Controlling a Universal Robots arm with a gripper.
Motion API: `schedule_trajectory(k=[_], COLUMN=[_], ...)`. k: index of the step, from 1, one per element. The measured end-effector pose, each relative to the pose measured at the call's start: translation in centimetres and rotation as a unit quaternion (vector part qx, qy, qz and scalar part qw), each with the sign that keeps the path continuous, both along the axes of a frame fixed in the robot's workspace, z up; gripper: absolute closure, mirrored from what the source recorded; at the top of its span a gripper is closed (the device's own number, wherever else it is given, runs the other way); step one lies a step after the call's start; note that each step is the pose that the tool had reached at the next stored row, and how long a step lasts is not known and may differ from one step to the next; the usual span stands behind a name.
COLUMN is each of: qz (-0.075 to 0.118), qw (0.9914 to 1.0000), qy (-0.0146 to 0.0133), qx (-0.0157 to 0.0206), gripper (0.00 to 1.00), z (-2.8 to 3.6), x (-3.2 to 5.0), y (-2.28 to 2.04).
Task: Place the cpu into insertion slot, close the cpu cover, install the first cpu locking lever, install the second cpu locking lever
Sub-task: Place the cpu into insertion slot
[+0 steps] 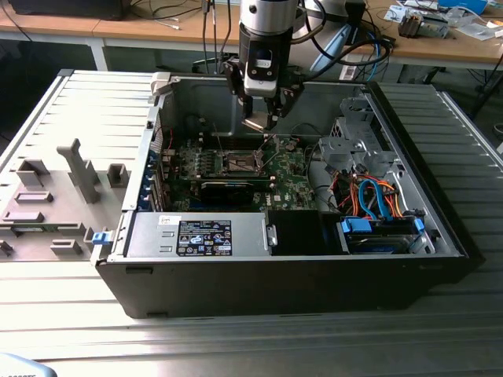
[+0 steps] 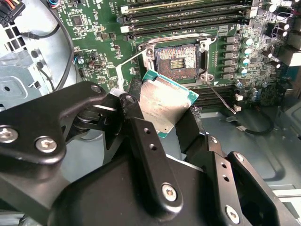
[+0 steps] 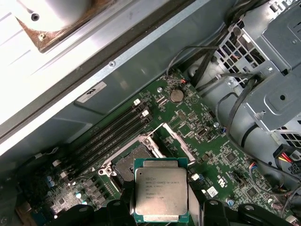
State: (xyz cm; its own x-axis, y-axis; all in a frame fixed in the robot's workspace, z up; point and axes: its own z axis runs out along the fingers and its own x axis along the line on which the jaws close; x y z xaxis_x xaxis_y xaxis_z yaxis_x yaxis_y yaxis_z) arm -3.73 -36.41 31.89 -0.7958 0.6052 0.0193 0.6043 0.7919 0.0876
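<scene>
Open computer case lies on its side on a ribbed metal surface. Inside it are a green motherboard, a long black card and a labelled grey box at the near wall. A metal drive cage with orange and blue cables sits at the exterior view's right.

Insertion slot on the board is empty, its brownish-gold centre bare. Cpu cover is swung up off the slot, standing at one side. A thin wire locking lever sticks out from the slot corner, unlatched.

Hand hangs inside the case above the board. Its black fingers are clamped on two opposite edges of the cpu. Metal top is exposed and green rim visible. In the second wrist view the chip is tilted. It is held clear of the slot, apart from it, just to one side of the slot opening in both wrist views.

Room to move:
- Case top is open.
- Rear case wall is near behind the hand.
- Memory slots run just beside the slot.
- Drive cage is well apart from the hand.
- A grey plastic moulding lies on the surface outside the case at the exterior view's left.
</scene>
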Motion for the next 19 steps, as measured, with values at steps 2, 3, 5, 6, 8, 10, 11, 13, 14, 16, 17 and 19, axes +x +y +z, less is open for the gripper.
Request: schedule_trajectory(k=[2,3,5,6,8,10,11,13,14,16,17,19], qz=[-0.002,-0.003,-0.005,-0.006,-0.008,-0.01,-0.011,-0.013,-0.014,-0.015,-0.017,-0.018], qw=[1.0,1.0,0.99999,0.99998,0.99997,0.99995,0.99994,0.99992,0.99991,0.99988,0.99986,0.99983], qy=[0.0,0.0,0.0,0.0,0.0,0.0,0.0,0.0,0.0,0.0,0.0,0.0], qx=[0.0,0.0,0.0,0.0,0.0,0.0,0.0,0.0,0.0,-0.0001,0.0,0.0], gripper=[0.46,0.46,0.46,0.46,0.46,0.46,0.46,0.46,0.46,0.46,0.46,0.46], z=[0.0,0.0,0.0,0.0,0.0,0.0,0.0,0.0,0.0,0.0,0.0,0.0], x=[0.0,0.0,0.0,0.0,0.0,0.0,0.0,0.0,0.0,0.0,0.0,0.0], y=[0.0,0.0,0.0,0.0,0.0,0.0,0.0,0.0,0.0,0.0,0.0,0.0])
